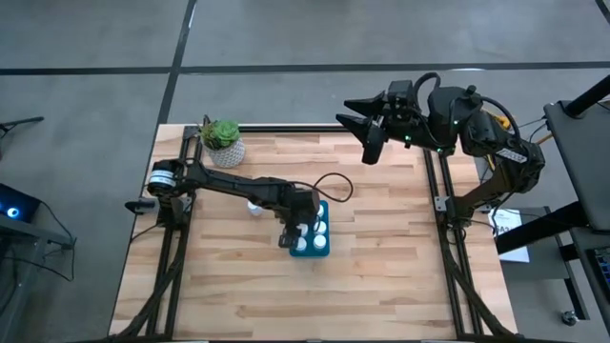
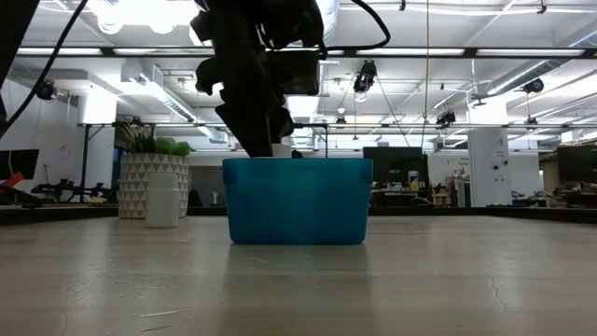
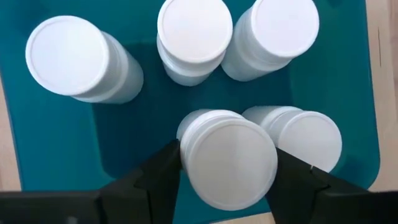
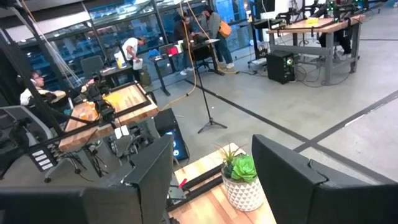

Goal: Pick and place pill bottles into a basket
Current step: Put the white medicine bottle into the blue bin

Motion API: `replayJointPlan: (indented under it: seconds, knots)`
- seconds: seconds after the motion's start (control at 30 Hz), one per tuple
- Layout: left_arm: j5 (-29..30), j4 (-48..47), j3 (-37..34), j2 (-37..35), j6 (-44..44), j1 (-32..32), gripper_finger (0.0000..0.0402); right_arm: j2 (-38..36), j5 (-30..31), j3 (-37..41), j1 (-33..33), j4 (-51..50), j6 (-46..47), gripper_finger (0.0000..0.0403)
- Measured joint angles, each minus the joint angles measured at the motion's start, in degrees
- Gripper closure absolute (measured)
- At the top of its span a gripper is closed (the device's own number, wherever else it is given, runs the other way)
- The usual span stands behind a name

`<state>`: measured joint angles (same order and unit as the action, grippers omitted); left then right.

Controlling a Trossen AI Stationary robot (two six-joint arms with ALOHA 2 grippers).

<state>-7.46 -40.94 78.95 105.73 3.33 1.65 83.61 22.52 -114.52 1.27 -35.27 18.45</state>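
Left hand (image 3: 227,180) grips a pill bottle (image 3: 229,163) at the rim of the teal basket (image 3: 56,137), beside four others. Placing step; next, release and lift clear. Right hand (image 4: 211,180) waits open, raised at the counter's (image 1: 381,276) far edge.

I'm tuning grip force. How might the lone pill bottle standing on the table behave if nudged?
The lone pill bottle is narrow and upright, so it would probably tip. Being cylindrical, it would likely roll on the table. Its smooth white plastic may slip in a pincer.

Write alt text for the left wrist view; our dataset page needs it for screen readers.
The left hand grips a white pill bottle between its dark fingers, above a teal basket holding four more white-capped bottles.
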Motion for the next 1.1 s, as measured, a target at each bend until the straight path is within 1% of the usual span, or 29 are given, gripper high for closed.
replayJointPlan:
  seconds: [0.2, 0.33, 0.57, 0.77, 1.1]
  knots:
    - [-0.01, 0.02, -0.86, 0.0, -0.07, 0.0, 0.0172, -0.01, -0.07, 0.02, -0.01, -0.02, 1.03, 0.0193]
    - [-0.06, -0.1, -1.37, 0.0, -1.94, 0.0, 0.0156, -0.02, -0.09, 0.05, 0.01, -0.02, 1.05, 0.0193]
    - [-0.07, -0.42, -1.07, -0.61, -3.06, 0.0, 0.0153, -0.02, -0.09, 0.07, 0.01, -0.02, 0.88, 0.0193]
    - [0.47, -0.31, -0.19, -3.18, -4.7, 0.0, 0.0153, -0.02, -0.08, 0.04, -0.01, 0.0, 0.86, 0.0193]
    - [1.05, -4.6, 0.63, -9.19, -8.72, -0.04, 0.0153, -0.04, 0.2, -0.02, -0.14, 0.46, 0.42, 0.0193]
